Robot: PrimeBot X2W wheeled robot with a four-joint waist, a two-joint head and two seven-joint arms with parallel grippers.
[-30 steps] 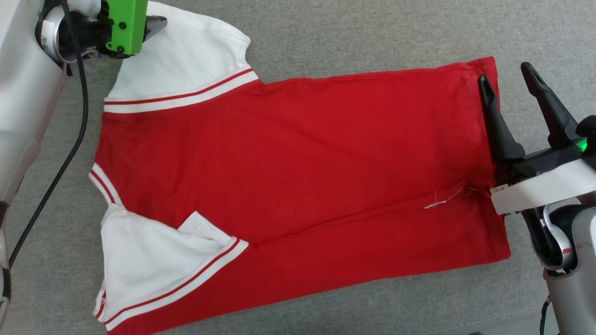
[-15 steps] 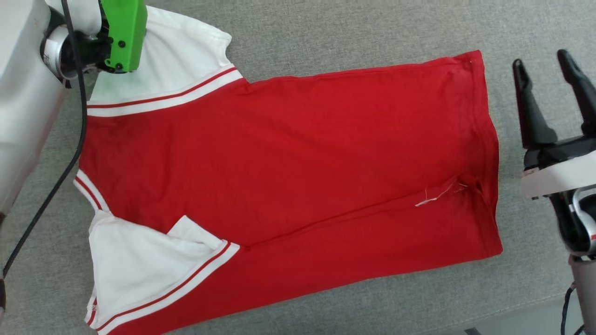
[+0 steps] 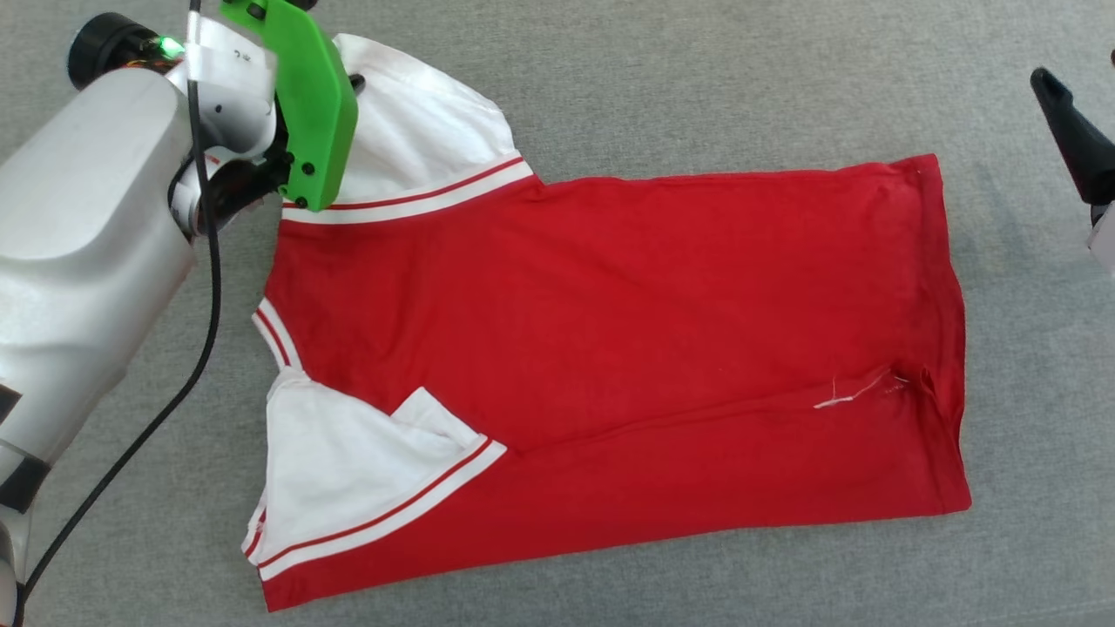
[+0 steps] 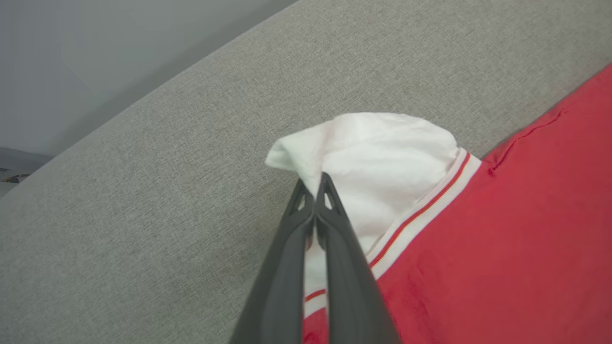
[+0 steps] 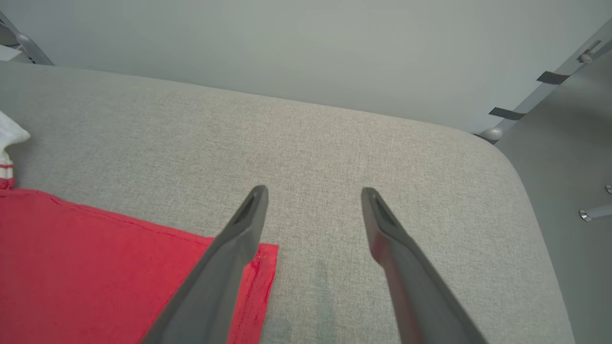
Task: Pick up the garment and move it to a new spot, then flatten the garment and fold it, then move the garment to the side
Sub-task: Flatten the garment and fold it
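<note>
Red garment [image 3: 610, 305] lies lengthwise across the grey cushion [image 3: 697, 78]. Left gripper [image 4: 315, 184] is clamped on its far white sleeve [image 4: 382, 157]; right gripper [image 5: 313, 191], fingers apart, hovers beside the far hem corner.

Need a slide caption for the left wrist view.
Wrist-cam close-up: left claw pinching the garment by its white sleeve on the grey cushion.

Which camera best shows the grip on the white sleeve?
Left wrist view: the left gripper pinches the garment by its white sleeve. Head view: a green cover hides the grip. Right wrist view: a sleeve corner.
</note>
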